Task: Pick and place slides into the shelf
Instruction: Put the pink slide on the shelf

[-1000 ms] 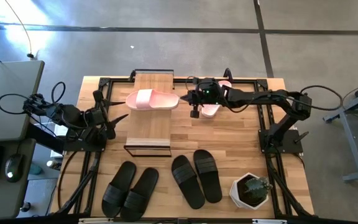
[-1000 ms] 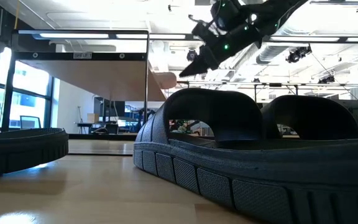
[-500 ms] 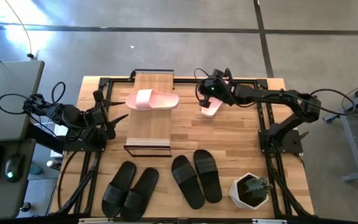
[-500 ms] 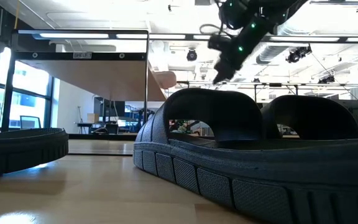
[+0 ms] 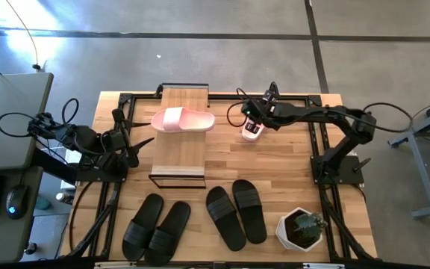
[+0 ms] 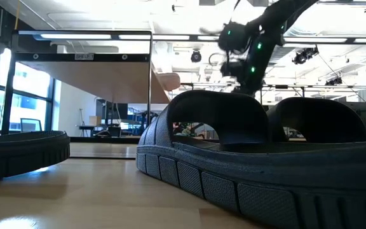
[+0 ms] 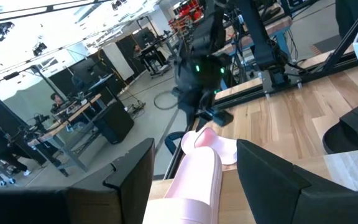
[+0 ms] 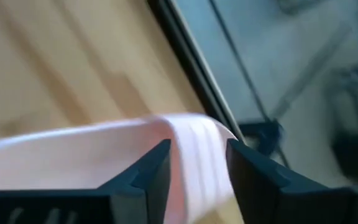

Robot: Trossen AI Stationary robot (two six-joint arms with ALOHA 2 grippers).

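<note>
- Near edge of table: 2 black pairs of slides. Left black pair sits side by side; right black pair lies just beside it, toward the plant pot at the near right corner.
- In low view the right black pair fills the frame, w/ one sandal of the other pair at the pic's left edge.
- Mid table: shelf, black frame w/ light wood top, standing btwn the two arms.
- One pink slide lies across the far part of the shelf top, strap up, heel end overhanging slightly toward the right arm.
- Left gripper waits at the left side of the shelf, fingers spread wide apart, nothing btwn them; its wrist view looks along the pink slide twd the other arm.
- Far right: second pink slide lies on the tabletop, near the far edge, well apart from the shelf.
- Right gripper is over that slide. Right wrist view: dark fingers parted, w/ the pink strap rising in the gap btwn them; can't tell if pads touch it.
- Slide looks flat on the wood, not lifted.
- Beyond table: desk w/ keyboard and mouse at far left.
</note>
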